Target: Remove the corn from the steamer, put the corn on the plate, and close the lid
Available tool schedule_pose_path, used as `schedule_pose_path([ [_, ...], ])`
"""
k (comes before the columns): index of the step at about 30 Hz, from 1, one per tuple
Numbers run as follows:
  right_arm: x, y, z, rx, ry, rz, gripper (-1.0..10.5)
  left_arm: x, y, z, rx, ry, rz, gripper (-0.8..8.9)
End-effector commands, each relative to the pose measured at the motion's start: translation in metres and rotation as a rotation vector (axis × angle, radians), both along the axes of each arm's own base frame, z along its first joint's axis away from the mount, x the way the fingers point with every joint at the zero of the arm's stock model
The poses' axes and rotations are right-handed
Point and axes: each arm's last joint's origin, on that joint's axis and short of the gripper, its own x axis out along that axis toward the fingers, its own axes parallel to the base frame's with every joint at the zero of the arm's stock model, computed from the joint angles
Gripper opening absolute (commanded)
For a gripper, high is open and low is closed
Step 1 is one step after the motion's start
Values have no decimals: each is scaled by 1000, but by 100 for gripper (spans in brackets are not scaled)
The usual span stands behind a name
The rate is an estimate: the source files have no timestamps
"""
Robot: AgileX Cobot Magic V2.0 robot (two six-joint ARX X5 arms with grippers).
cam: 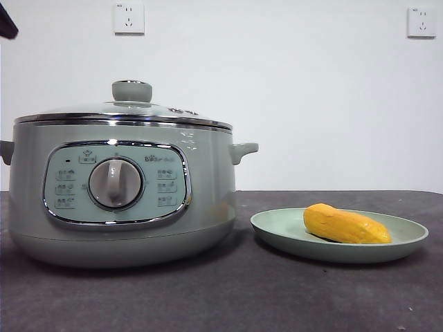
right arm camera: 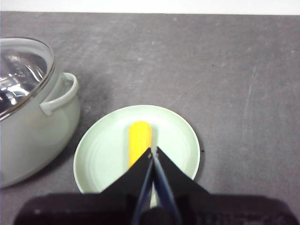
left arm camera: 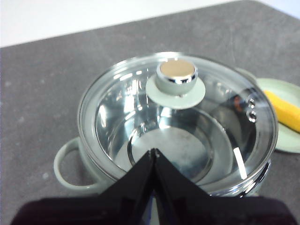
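Corn (cam: 346, 225) lies on the plate (cam: 277, 232), lid (left arm camera: 178, 122) on steamer (cam: 118, 200); both tools (left arm camera: 153, 152) (right arm camera: 153, 151) pressed together, empty.

Left gripper (left arm camera: 153, 152): two matte black jaws, flat-faced wedges that taper to a sharp point, with a thin pale seam between them. They spread wide into a broad black block along the frame edge. Right gripper (right arm camera: 153, 151): same build, black angular wedges, a faint bluish-grey edge along the inner seam, possibly a reflection. No cables, screws or markings visible on either. In the front view, just a small black tip (cam: 7, 24) at the upper corner.
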Motion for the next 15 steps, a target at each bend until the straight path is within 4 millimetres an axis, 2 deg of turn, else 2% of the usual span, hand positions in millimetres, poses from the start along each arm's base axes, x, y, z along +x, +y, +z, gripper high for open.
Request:
schedule_pose_path([
  [1,0,0,-2,1,13,-9,3,1,-1,-2,2,10,-2,-3],
  [11,-1,0,-3,-3,20,-8,3,1,-2,-3,25,12,-10,-3],
  [15,-1,0,-3,-2,20,-7,3,-13,10,1,73,-40,-15,-3],
])
